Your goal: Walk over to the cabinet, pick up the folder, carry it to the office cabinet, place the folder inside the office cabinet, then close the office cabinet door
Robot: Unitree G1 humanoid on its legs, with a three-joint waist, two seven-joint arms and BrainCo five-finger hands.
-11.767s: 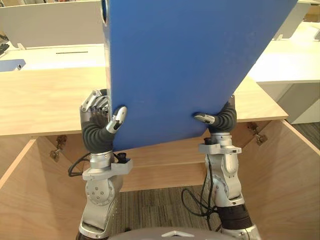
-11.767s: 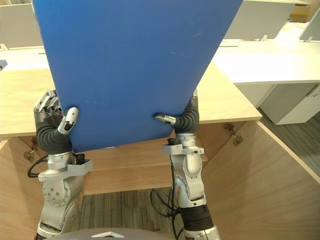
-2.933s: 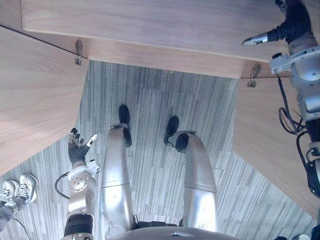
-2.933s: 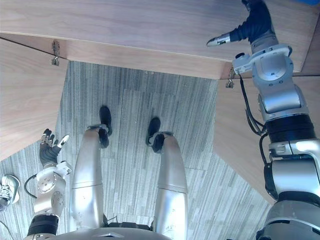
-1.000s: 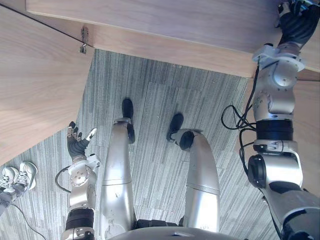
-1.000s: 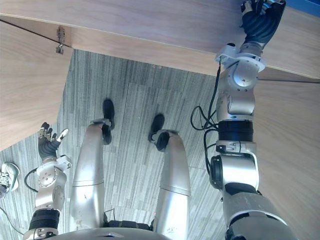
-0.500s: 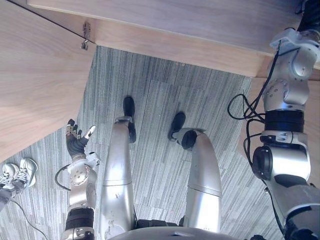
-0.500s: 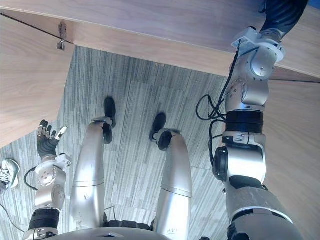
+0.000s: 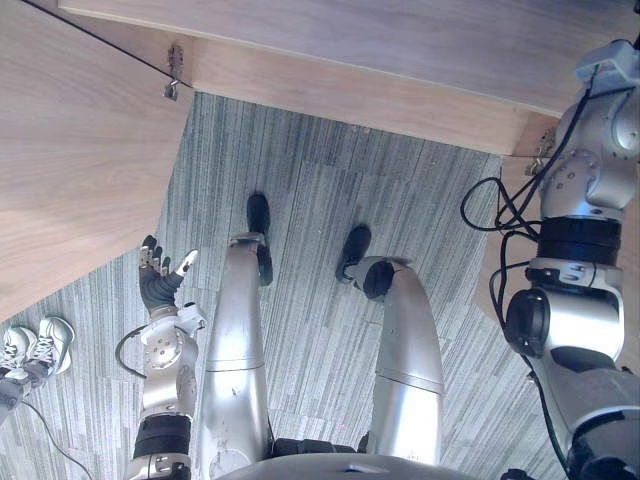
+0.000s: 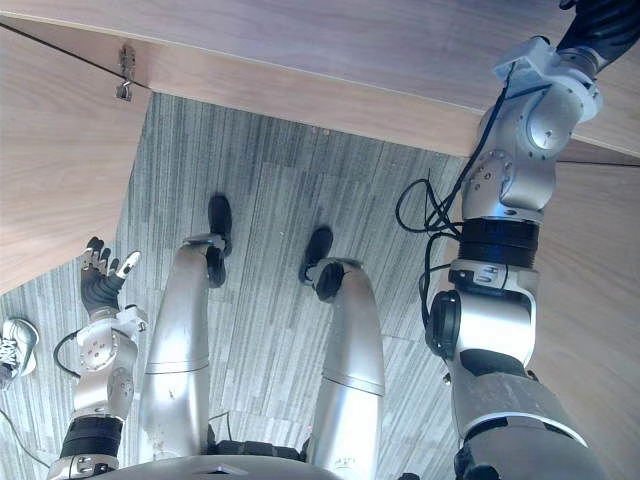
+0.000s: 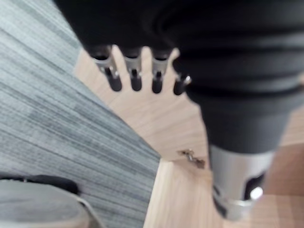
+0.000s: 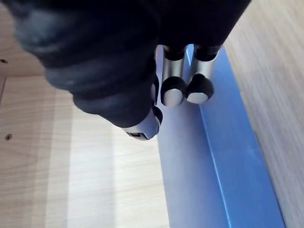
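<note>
1. Folder (image 12: 213, 156), blue, sits inside the office cabinet (image 12: 61, 166). It lies directly beyond the right hand's fingertips on pale wooden board, and more wood panel flanks it on the side away from the thumb.
2. Right hand (image 12: 95, 61) is lowered on an outstretched arm and reaches into the cabinet. Fingers (image 12: 173, 90) are curled and pressed side by side, dark tips at the folder's face. The thumb lies alongside on the same face, not curled round an edge, and nothing is pinched. Whether the tips truly press or only graze is hard to say from so close.
3. Left hand (image 9: 158, 285) hangs low, well apart from the folder. Its fingers are straight and spread, thumb out, holding nothing. Grey striped carpet (image 9: 330, 200) lies beneath it.
4. Beyond the left hand's fingertips stands an open cabinet door (image 9: 70, 170), wood-grain, with a metal hinge (image 9: 174, 72) at its upper corner.
5. Outward of the left hand, at floor level, is a pair of white sneakers (image 9: 25, 350), a person's.
</note>
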